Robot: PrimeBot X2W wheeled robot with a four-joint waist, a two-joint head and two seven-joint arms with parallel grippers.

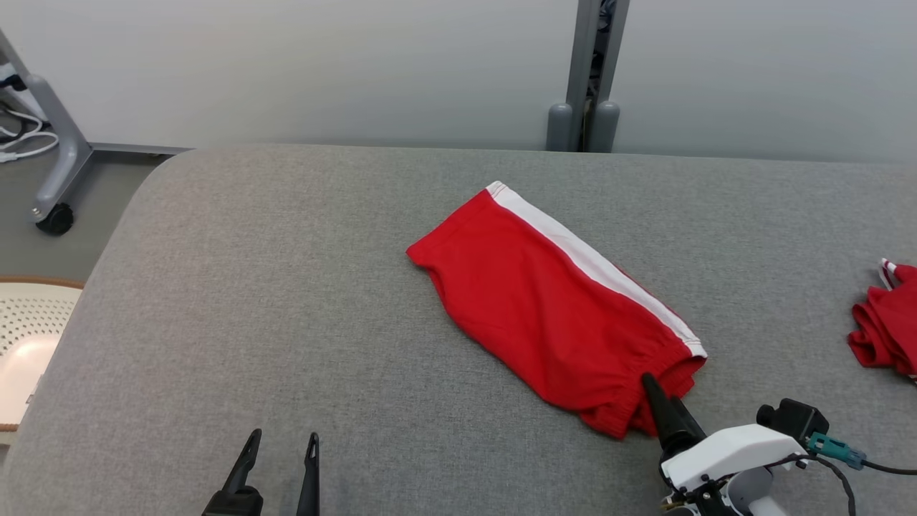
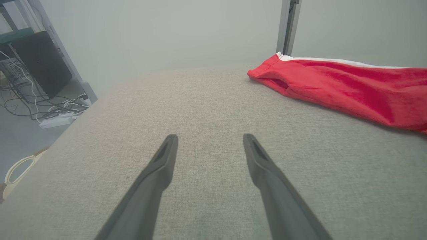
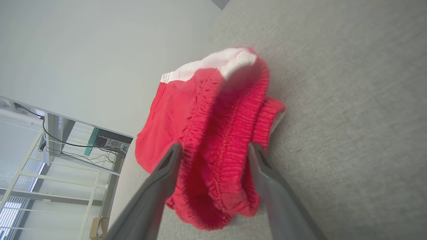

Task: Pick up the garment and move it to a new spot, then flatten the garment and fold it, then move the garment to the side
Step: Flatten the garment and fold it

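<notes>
**A:** Red garment [image 1: 544, 301], with a white stripe [image 1: 594, 265] along one side, lies near the middle of the grey worktop [image 1: 286, 287]. It slants from the far centre towards the near right.

**B:** And the right hand [image 1: 648, 380]?

**A:** It is at the garment's near end, on the gathered waistband [image 1: 623, 390]. In the right wrist view its two fingers are spread wide with the bunched elastic between them, and each tip touches cloth. It is released, not clamped.

**B:** Is the cloth raised there?

**A:** The waistband end is ruffled. I cannot tell whether it is off the worktop. The rest lies flat.

**B:** And the left hand [image 1: 284, 437]?

**A:** It is at the near edge, well to the left of the garment. Its fingers are parted with nothing between them, over bare worktop.

**B:** Anything else?

**A:** A second red cloth [image 1: 885, 322] lies crumpled at the worktop's right edge, well apart from the garment. A pale perforated basket [image 1: 29, 337] sits lower down, beyond the left edge.
</notes>
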